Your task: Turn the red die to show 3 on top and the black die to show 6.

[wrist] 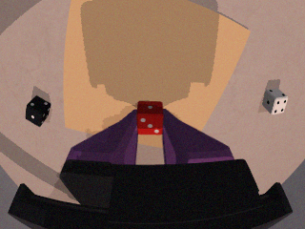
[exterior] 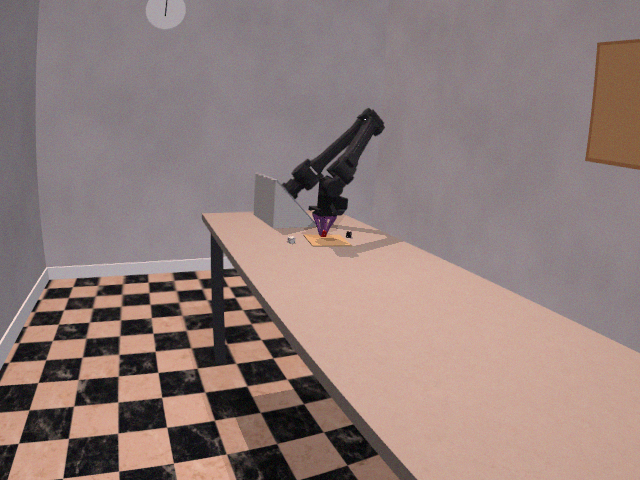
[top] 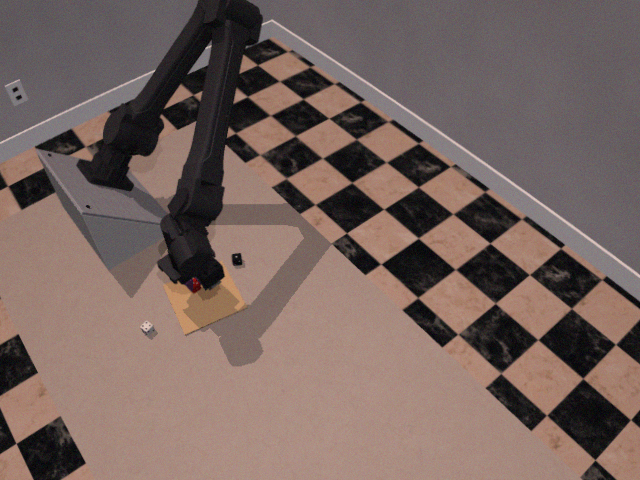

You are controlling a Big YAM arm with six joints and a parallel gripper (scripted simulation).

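Observation:
My gripper (top: 194,284) (exterior: 323,235) (wrist: 150,115) is shut on the red die (top: 196,285) (exterior: 323,233) (wrist: 150,126), held between the purple fingertips. In the wrist view, one face shows three pips and the face above it in the picture shows one. The die is low over the near part of the orange mat (top: 177,310) (exterior: 314,242) (wrist: 78,95); I cannot tell whether it touches. The black die (top: 236,259) (exterior: 348,234) (wrist: 38,111) lies on the table beside the mat. The white die (top: 147,326) (exterior: 291,239) (wrist: 275,101) lies on the table across the mat.
The grey wedge-shaped base (top: 129,240) (exterior: 276,206) stands on the table (top: 310,387) (exterior: 413,310) behind the mat. The arm's shadow falls over the mat and the table. The black and white dice are off the mat, on opposite sides of the gripper.

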